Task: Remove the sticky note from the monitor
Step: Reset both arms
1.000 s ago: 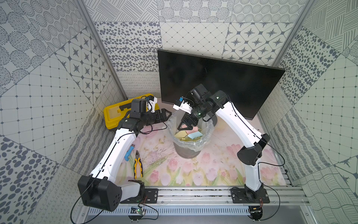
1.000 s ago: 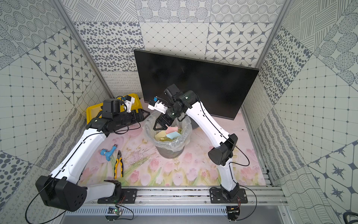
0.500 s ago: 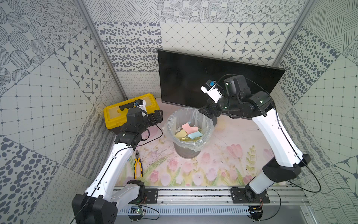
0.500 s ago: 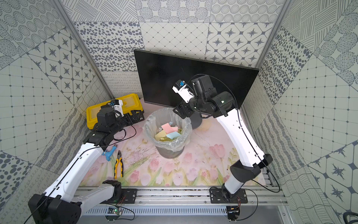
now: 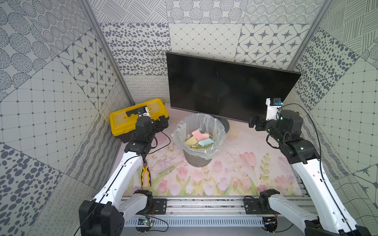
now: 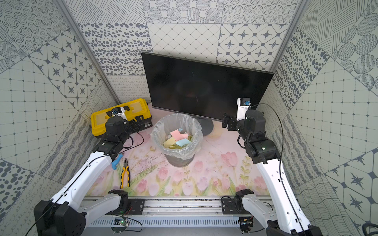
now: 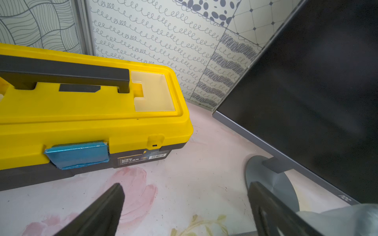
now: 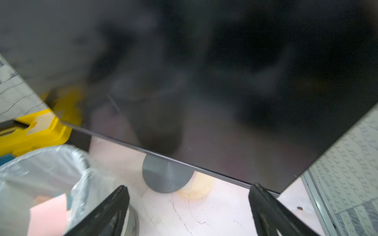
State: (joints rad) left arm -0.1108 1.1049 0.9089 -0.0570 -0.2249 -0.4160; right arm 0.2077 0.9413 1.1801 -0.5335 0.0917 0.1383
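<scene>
The monitor stands at the back, and its black screen shows no sticky note. Pink, yellow and blue sticky notes lie in the plastic-lined bin in front of it. My right gripper is open and empty, high by the monitor's right lower corner, pointing toward the round base. Right of the yellow toolbox, my left gripper hangs open and empty over the mat.
The yellow toolbox with a black handle sits at the back left. Yellow-handled pliers and a blue tool lie on the flowered mat by my left arm. Patterned walls close in on three sides.
My right arm has swung from over the bin out to the right, by the monitor's lower right corner, its jaws opening wider. My left arm has drawn back toward the toolbox.
</scene>
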